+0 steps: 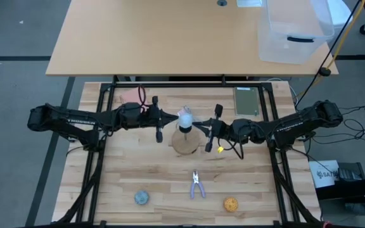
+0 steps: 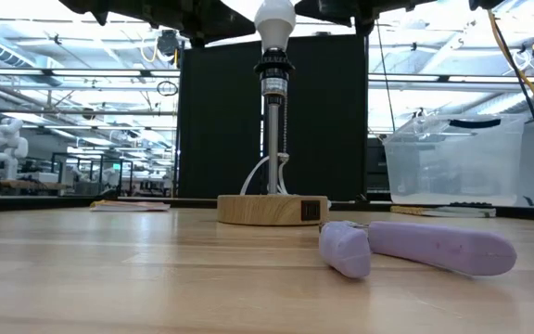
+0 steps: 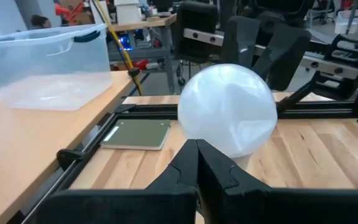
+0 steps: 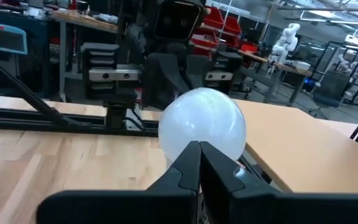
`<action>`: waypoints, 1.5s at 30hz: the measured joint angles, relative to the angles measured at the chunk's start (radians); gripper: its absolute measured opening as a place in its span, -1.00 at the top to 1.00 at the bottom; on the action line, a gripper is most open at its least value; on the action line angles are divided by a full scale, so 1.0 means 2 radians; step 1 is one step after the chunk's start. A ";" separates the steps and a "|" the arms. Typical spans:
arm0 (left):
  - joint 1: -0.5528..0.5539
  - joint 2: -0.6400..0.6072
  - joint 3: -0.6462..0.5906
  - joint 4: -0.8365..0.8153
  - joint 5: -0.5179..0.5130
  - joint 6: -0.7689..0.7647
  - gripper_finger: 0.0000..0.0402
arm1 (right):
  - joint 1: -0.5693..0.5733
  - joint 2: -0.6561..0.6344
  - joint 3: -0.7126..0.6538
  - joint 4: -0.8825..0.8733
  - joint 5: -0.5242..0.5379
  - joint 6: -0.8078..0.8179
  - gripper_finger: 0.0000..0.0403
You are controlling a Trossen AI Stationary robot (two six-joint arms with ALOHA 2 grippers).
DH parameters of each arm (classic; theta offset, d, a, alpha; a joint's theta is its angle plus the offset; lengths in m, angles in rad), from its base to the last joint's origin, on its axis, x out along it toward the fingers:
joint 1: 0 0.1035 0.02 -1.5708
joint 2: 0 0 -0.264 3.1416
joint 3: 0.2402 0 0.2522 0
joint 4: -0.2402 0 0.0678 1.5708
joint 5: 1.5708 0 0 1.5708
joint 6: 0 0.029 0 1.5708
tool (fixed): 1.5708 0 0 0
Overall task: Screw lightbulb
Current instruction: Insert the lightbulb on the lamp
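The lightbulb (image 2: 274, 20) already sits upright in the socket atop the round wooden lamp stand (image 2: 271, 209). Left hand (image 3: 197, 163) and right hand (image 4: 199, 163), both closed and empty, flank it; any tightening left looks minor.

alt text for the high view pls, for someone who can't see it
Seen from above, a white lightbulb sits on a round wooden stand mid-table, with the left pincer and right pincer shut on either side of it. Nearer the front edge lie purple pliers, a blue-grey ball and an orange ball.
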 joint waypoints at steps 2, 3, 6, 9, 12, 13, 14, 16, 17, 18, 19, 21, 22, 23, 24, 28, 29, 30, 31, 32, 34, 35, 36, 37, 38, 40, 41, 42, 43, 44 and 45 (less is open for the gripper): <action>0.000 0.000 0.000 0.001 0.000 0.000 1.00 | 0.004 0.000 0.000 -0.002 0.002 -0.002 1.00; 0.000 0.000 0.000 0.001 0.000 0.000 1.00 | 0.006 0.000 0.000 -0.004 0.003 -0.004 1.00; 0.000 0.000 0.000 -0.002 -0.017 -0.001 1.00 | 0.009 0.001 0.000 -0.014 0.004 -0.006 1.00; -0.001 -0.003 0.000 -0.008 -0.025 0.000 1.00 | 0.009 0.000 0.000 -0.015 0.007 -0.004 1.00; -0.008 -0.016 0.000 -0.009 -0.027 0.007 1.00 | 0.009 0.000 0.000 -0.018 0.008 -0.004 1.00; -0.010 -0.022 0.000 -0.010 -0.028 0.011 1.00 | 0.010 0.000 0.000 -0.023 0.009 -0.004 1.00; -0.013 -0.027 0.000 -0.013 -0.029 0.016 1.00 | 0.012 0.000 0.000 -0.029 0.009 -0.004 1.00; -0.018 -0.037 0.000 -0.019 -0.030 0.022 1.00 | 0.017 0.000 0.000 -0.041 0.009 -0.004 1.00; -0.021 -0.041 0.000 -0.022 -0.030 0.027 1.00 | 0.019 0.000 0.000 -0.048 0.009 -0.003 1.00; -0.024 -0.045 0.000 -0.022 -0.030 0.031 1.00 | 0.020 0.000 0.000 -0.052 0.010 -0.003 1.00; -0.027 -0.049 0.000 -0.021 -0.030 0.035 1.00 | 0.021 0.000 0.000 -0.053 0.017 -0.003 1.00; -0.033 -0.050 0.000 -0.020 -0.019 0.046 1.00 | 0.022 0.000 0.000 -0.050 0.046 -0.004 1.00; -0.035 -0.050 0.000 -0.020 -0.009 0.051 1.00 | 0.022 0.000 0.000 -0.047 0.062 -0.006 1.00; -0.037 -0.049 0.000 -0.021 0.000 0.054 1.00 | 0.021 0.000 0.000 -0.044 0.077 -0.008 1.00; -0.038 -0.047 0.000 -0.021 0.009 0.056 1.00 | 0.018 0.000 0.000 -0.038 0.089 -0.010 1.00; -0.040 -0.030 0.000 -0.010 0.025 0.057 1.00 | 0.004 0.000 0.000 -0.013 0.096 -0.016 1.00; -0.040 -0.025 0.000 -0.007 0.025 0.057 1.00 | 0.001 0.000 0.000 -0.006 0.095 -0.017 1.00; -0.039 -0.020 0.000 -0.005 0.025 0.057 1.00 | -0.003 0.000 0.000 0.000 0.095 -0.019 1.00; -0.040 -0.016 0.000 0.000 0.025 0.057 1.00 | -0.006 0.000 0.000 0.006 0.088 -0.020 1.00; -0.039 -0.012 0.000 0.006 0.025 0.057 1.00 | -0.009 0.000 0.000 0.010 0.084 -0.021 1.00; -0.039 -0.006 0.000 0.014 0.025 0.057 1.00 | -0.014 0.000 0.000 0.016 0.079 -0.021 1.00; -0.038 -0.004 0.000 0.014 0.025 0.056 1.00 | -0.016 0.000 0.000 0.016 0.070 -0.021 1.00; -0.036 -0.003 0.000 0.013 0.025 0.055 1.00 | -0.018 0.000 0.000 0.017 0.064 -0.021 1.00; -0.035 -0.002 0.000 0.012 0.025 0.054 1.00 | -0.019 0.000 0.000 0.017 0.056 -0.021 1.00; -0.033 -0.002 0.000 0.013 0.024 0.050 1.00 | -0.019 0.000 0.000 0.018 0.051 -0.021 1.00; -0.028 -0.003 0.000 0.015 0.024 0.042 1.00 | -0.019 0.000 0.000 0.018 0.036 -0.023 1.00; -0.026 -0.003 0.000 0.014 0.024 0.040 1.00 | -0.019 0.000 0.000 0.018 0.030 -0.024 1.00; -0.024 -0.002 0.000 0.014 0.024 0.038 1.00 | -0.019 0.000 0.000 0.018 0.029 -0.024 1.00; -0.023 -0.002 0.000 0.014 0.023 0.034 1.00 | -0.019 0.000 0.000 0.017 0.026 -0.024 1.00; -0.021 -0.002 0.000 0.014 0.023 0.031 1.00 | -0.019 0.000 0.000 0.016 0.020 -0.025 1.00; -0.019 -0.002 0.000 0.014 0.023 0.029 1.00 | -0.019 -0.001 0.000 0.015 0.018 -0.024 1.00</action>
